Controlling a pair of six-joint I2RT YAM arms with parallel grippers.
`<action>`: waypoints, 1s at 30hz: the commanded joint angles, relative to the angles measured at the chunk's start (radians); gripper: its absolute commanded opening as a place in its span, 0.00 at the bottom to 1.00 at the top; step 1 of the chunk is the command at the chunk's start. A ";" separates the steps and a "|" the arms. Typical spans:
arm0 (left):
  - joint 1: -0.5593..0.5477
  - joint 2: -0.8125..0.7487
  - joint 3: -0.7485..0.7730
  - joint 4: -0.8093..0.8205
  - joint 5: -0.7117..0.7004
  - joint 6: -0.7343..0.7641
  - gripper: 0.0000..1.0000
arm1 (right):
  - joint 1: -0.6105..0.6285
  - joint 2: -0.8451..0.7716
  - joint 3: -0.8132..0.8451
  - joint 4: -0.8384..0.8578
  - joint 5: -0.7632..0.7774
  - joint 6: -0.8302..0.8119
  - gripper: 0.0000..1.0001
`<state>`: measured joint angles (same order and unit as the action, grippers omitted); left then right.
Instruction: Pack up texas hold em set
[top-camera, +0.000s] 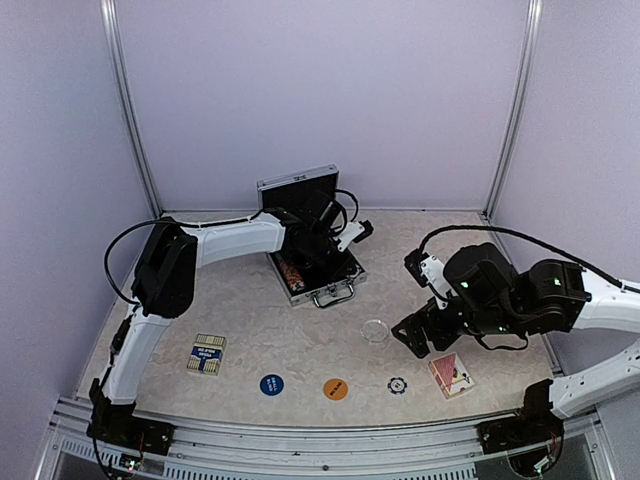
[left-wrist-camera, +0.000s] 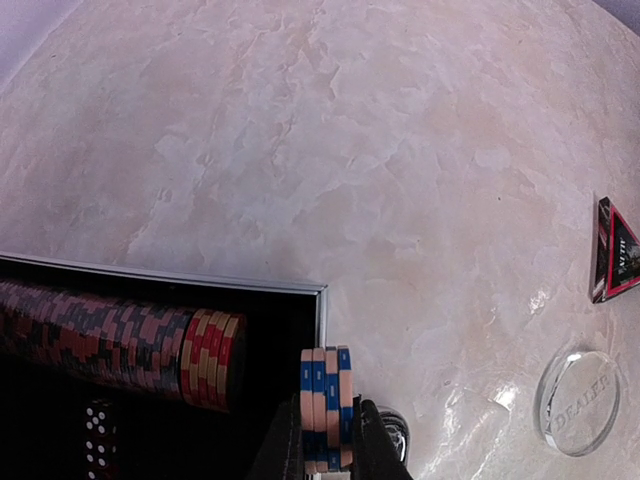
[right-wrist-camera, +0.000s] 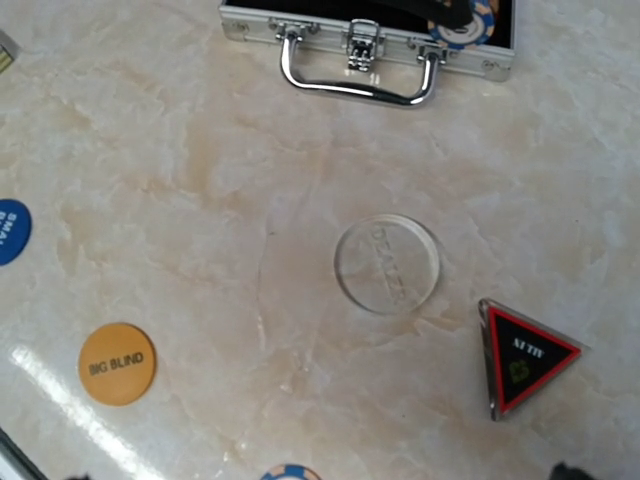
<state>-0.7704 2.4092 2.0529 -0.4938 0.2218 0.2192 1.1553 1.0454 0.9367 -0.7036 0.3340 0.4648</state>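
Silver briefcase (top-camera: 300, 192) stands open at the centre of the overhead view, lid up toward the back wall, metal handle (right-wrist-camera: 355, 88) on the near side. Inside, against black lining, lies a long row of red-and-black chips (left-wrist-camera: 90, 335) ending in a few red-and-yellow ones (left-wrist-camera: 212, 358); dice (left-wrist-camera: 98, 430) sit below the row. The left gripper (left-wrist-camera: 325, 455) is over the case's near corner, clamped on a small stack of blue-and-cream chips (left-wrist-camera: 325, 400) held on edge just past the case's rim. Below the handle in the right wrist view lies the clear dealer disc (right-wrist-camera: 386, 263), and lower right of it the dark triangle (right-wrist-camera: 525, 358), close but apart. The right gripper (top-camera: 412, 335) hangs just right of the clear disc in the overhead view, jaws spread wide, holding nothing. Along the bottom of the overhead view, on the marbled table (top-camera: 300, 330), left to right: a blue-and-yellow card deck (top-camera: 206, 354), a blue disc (top-camera: 271, 384), an orange "BIG BLIND" disc (top-camera: 336, 388), one striped chip (top-camera: 397, 385), and a red card deck (top-camera: 452, 375).
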 joint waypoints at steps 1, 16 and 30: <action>0.015 -0.013 0.006 0.015 -0.061 0.027 0.00 | -0.007 0.014 -0.012 0.032 -0.010 -0.003 1.00; 0.057 -0.070 -0.035 0.108 0.056 -0.037 0.00 | -0.007 0.011 -0.036 0.028 -0.018 0.009 1.00; 0.073 -0.055 -0.023 0.118 0.086 -0.051 0.00 | -0.010 0.025 -0.038 0.032 -0.020 -0.004 1.00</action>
<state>-0.6949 2.3795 2.0113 -0.3866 0.2939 0.1684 1.1549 1.0660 0.9058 -0.6827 0.3149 0.4648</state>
